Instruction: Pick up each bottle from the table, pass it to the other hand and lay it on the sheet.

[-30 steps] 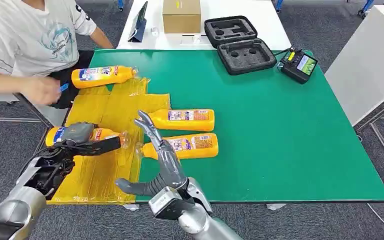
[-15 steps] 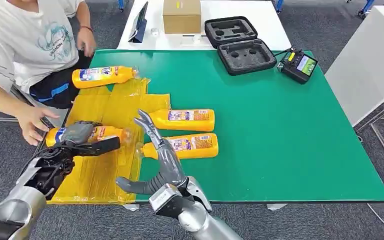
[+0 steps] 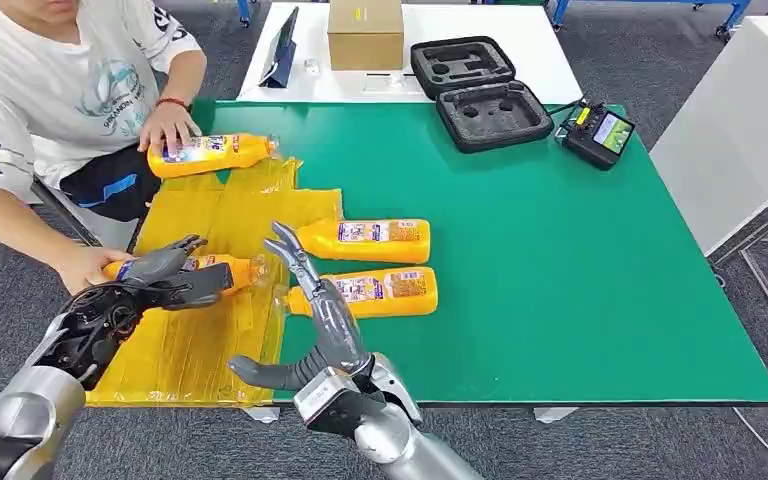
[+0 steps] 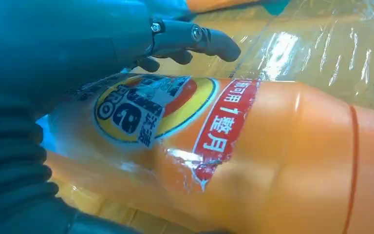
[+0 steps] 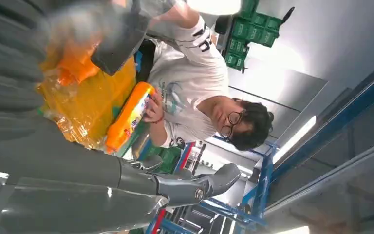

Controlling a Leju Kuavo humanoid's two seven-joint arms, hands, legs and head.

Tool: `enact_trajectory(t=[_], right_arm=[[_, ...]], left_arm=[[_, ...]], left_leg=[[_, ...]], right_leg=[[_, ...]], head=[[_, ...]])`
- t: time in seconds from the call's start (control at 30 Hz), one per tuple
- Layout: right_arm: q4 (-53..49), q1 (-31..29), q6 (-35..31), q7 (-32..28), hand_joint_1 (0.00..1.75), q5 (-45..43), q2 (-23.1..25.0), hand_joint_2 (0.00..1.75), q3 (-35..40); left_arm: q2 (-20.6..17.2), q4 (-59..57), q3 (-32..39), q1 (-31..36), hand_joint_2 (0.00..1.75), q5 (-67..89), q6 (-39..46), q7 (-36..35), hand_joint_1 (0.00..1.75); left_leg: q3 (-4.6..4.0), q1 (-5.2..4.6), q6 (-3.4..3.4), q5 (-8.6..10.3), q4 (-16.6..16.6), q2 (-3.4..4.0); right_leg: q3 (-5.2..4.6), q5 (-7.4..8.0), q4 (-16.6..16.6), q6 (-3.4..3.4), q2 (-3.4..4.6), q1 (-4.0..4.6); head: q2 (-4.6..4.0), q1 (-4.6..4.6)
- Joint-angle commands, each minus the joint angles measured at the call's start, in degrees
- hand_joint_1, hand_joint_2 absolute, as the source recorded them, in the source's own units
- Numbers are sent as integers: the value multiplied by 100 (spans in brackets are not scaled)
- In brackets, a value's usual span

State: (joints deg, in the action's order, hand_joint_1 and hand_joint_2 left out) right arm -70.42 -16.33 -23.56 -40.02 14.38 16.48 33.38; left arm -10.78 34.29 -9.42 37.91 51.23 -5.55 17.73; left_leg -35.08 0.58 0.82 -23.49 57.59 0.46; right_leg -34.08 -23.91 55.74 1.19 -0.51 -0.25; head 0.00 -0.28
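An orange bottle (image 3: 225, 268) (image 4: 272, 156) lies on the yellow plastic sheet (image 3: 210, 215) at the table's near left. My left hand (image 3: 160, 275) hovers over its label end with fingers (image 4: 195, 36) spread and lifted off it. A person's hand (image 3: 88, 265) touches that bottle's base. My right hand (image 3: 320, 315) stands open, fingers stretched up, just in front of a second bottle (image 3: 380, 290) on the green mat. A third bottle (image 3: 365, 238) lies behind that one. A further bottle (image 3: 210, 153) (image 5: 126, 117) lies at the sheet's far end under the person's other hand (image 3: 168, 125).
The green mat (image 3: 560, 260) covers the table. At the back are a black foam case (image 3: 480, 85), a handheld controller (image 3: 598, 130), a cardboard box (image 3: 365, 30) and a tablet (image 3: 280, 45). A white cabinet (image 3: 740, 120) stands to the right. The person sits at the left.
My left hand's fingers have spread off the bottle, which now rests on the sheet. The person has put one hand on the far bottle and the other at the near bottle's base.
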Motion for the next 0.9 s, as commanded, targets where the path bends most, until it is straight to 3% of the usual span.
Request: enact_trajectory(t=[0.03,0.3,0.57,0.7,0.8,0.9], right_arm=[[373,-149,-61,2,0,21,-44,175,-101],[439,-90,-156,8,0,87,-85,175,-68],[453,-75,-199,11,0,128,-94,175,-51],[483,-51,-213,56,0,203,-121,175,8],[509,-42,-251,159,0,320,-136,175,35],[821,-282,-934,1004,0,1795,-315,175,285]], left_arm=[[120,-565,168,-42,0,-530,-788,201,0],[195,-599,721,-115,0,-1623,-1362,405,0],[214,-540,812,-144,0,-1808,-1388,374,0],[268,-433,1223,-261,0,-2542,-1581,299,0],[314,-141,1316,-371,0,-2795,-677,465,0],[602,564,1847,-582,0,-3275,1404,1052,0]], left_leg=[[25,-3,-2,-2,-11,3],[47,-5,0,0,-22,3],[44,-6,-2,-1,-17,-3],[53,-7,-2,-1,-25,-1],[56,-6,-1,-3,-26,6],[44,-4,0,-2,-17,-3]], right_leg=[[21,-2,-7,-1,8,-3],[44,2,-17,-1,7,-6],[43,-2,-13,-2,-1,-5],[48,-1,-18,-2,3,-7],[51,0,-21,-2,11,-6],[42,-1,-15,0,1,-4]], head=[[0,0],[0,0],[0,0],[0,0],[0,0],[0,2]])
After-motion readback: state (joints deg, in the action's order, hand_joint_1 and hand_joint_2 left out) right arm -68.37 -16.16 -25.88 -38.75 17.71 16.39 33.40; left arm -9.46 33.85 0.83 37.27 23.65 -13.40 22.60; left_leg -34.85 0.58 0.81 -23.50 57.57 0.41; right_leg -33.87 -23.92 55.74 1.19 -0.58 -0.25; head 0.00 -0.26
